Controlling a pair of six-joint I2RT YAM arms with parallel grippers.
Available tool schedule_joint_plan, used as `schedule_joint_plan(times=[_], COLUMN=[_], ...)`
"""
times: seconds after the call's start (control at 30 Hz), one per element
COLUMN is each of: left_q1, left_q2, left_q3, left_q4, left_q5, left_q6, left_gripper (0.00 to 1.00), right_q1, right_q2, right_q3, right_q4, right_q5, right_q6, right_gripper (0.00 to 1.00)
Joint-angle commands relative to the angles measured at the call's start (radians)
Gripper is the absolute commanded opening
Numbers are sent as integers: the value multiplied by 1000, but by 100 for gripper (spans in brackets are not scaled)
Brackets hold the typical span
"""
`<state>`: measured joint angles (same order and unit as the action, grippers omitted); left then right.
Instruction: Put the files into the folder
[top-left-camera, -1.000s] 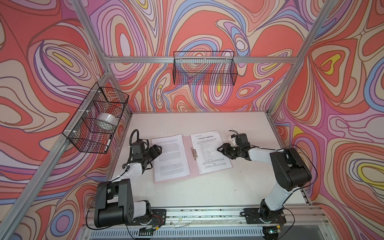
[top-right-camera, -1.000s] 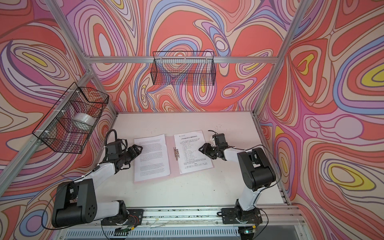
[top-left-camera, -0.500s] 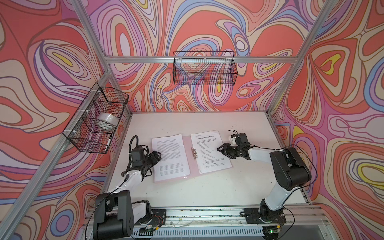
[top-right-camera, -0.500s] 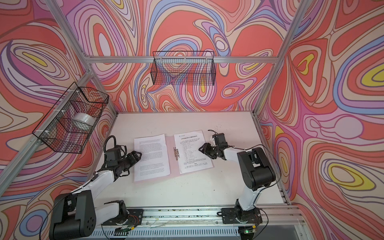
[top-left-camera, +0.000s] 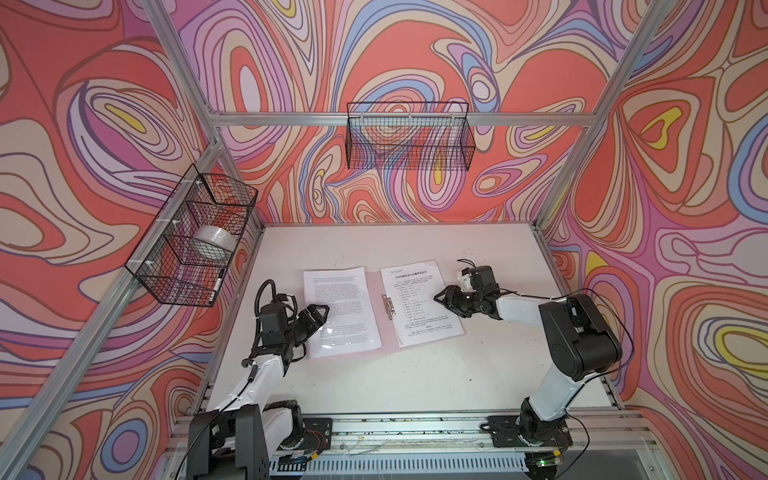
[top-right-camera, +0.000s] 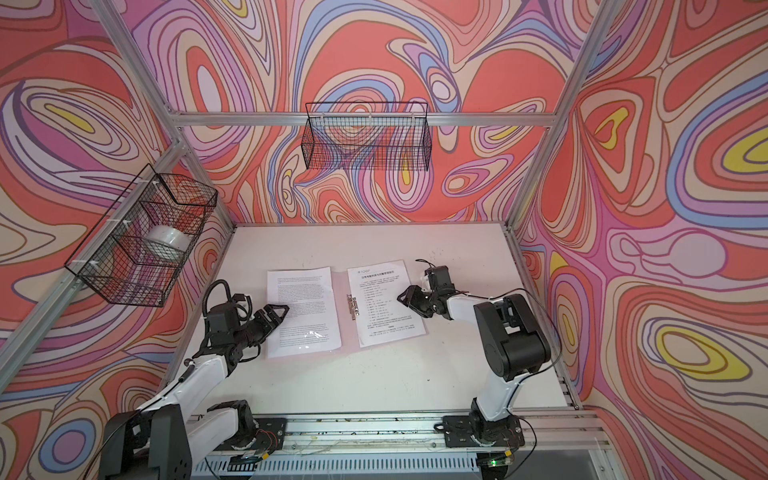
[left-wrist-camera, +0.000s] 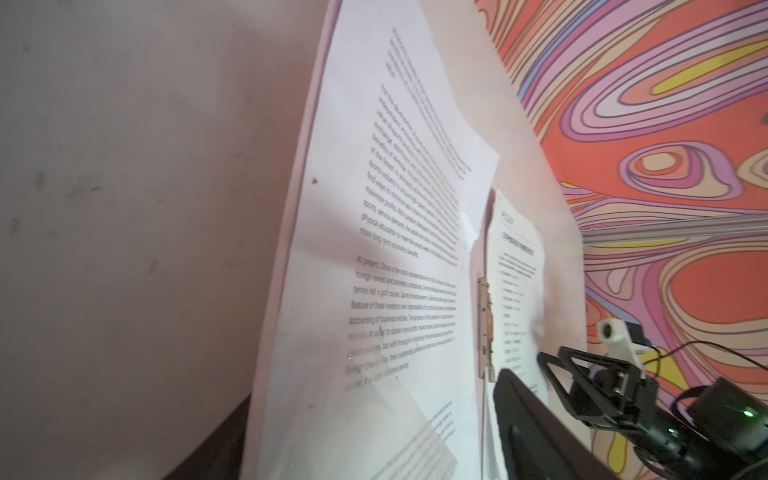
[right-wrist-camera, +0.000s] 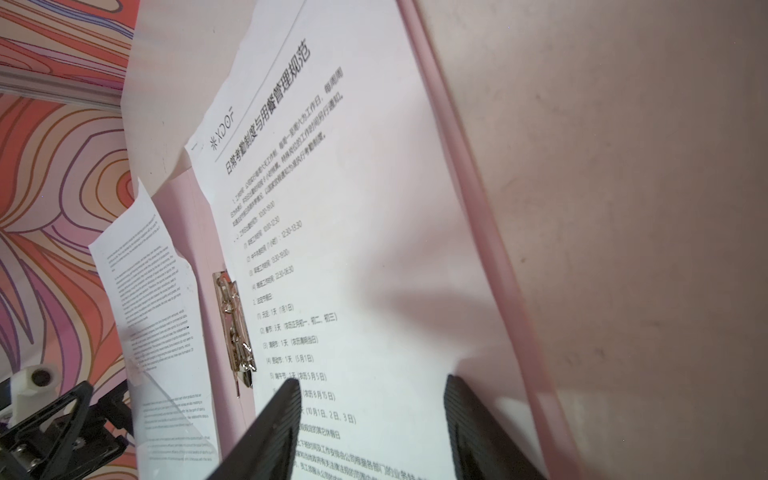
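Files (top-left-camera: 338, 309) already lie inside the open folder (top-left-camera: 375, 282), which is open in the middle of the tabletop (top-left-camera: 415, 374), its left cover partly raised. The dense-text sheet (top-right-camera: 309, 307) rests on the cover nearer your left arm and the headed list sheet (top-left-camera: 419, 305) on the other cover. The metal clip (top-left-camera: 388, 305) on the spine between them sits over the edge of the list sheet, so only the dense-text sheet looks loose, and it will probably slide when a cover swings. That likely explains where your hands are. Your left hand (top-left-camera: 323, 318) sits low at the outer edge of the dense-text sheet with its jaws spread and that edge and the pink cover beneath it between them, which suits swinging the cover over. Your right hand (top-left-camera: 441, 302) hangs over the outer half of the list sheet, jaws also apart. In the right wrist view its fingers (right-wrist-camera: 278, 424) straddle printed lines with bare paper between them. This looks like a hold-down to keep that page square against the spine, though you cannot tell from these views whether the tips actually touch the paper
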<state>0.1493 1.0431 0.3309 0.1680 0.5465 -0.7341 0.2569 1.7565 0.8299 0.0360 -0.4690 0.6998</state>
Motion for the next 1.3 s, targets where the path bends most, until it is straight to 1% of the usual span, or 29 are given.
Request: schedule_joint_plan(times=[0.0, 0.13, 0.23, 0.37, 0.53, 0.6, 0.63, 0.7, 0.77, 0.9, 1.03, 1.1, 1.17, 1.27], left_q1=[-4, -32, -82, -181, -272, -308, -326, -359, -387, -445, -487, -503, -511, -513], left_q2=[-71, -167, -188, -141, -46, -19, -8, 6, 21, 34, 54, 55, 59, 97], left_q3=[1, 40, 72, 119, 157, 175, 216, 245, 288, 393, 517, 553, 557, 528], left_q4=[59, 29, 47, 96, 205, 211, 211, 207, 175, 53, -160, -227, -229, -162], left_q5=[95, 92, 79, 53, 35, 23, 12, -3, -13, -51, -120, -161, -170, -151], left_q6=[-89, -135, -174, -199, -235, -231, -228, -225, -217, -174, -144, -131, -126, -142], left_gripper=[78, 78, 78, 78, 80, 81, 81, 82, 85, 88, 90, 90, 90, 90], right_q1=[13, 21, 32, 45, 56, 59, 61, 62, 62, 62, 63, 64, 65, 65], right_q2=[55, 64, 75, 82, 92, 91, 89, 87, 84, 75, 78, 82, 89, 108], right_q3=[-60, -63, -60, -60, -64, -67, -69, -72, -74, -78, -78, -80, -80, -80], right_q4=[-129, -113, -102, -90, -76, -71, -69, -63, -62, -52, -48, -42, -32, -13], right_q5=[52, 44, 40, 38, 29, 26, 26, 24, 25, 24, 29, 32, 28, 18], right_q6=[11, 17, 20, 25, 26, 28, 28, 29, 31, 35, 38, 37, 35, 38], right_gripper=[59, 58, 58, 57, 57, 57, 57, 56, 56, 56, 56, 56, 56, 56])
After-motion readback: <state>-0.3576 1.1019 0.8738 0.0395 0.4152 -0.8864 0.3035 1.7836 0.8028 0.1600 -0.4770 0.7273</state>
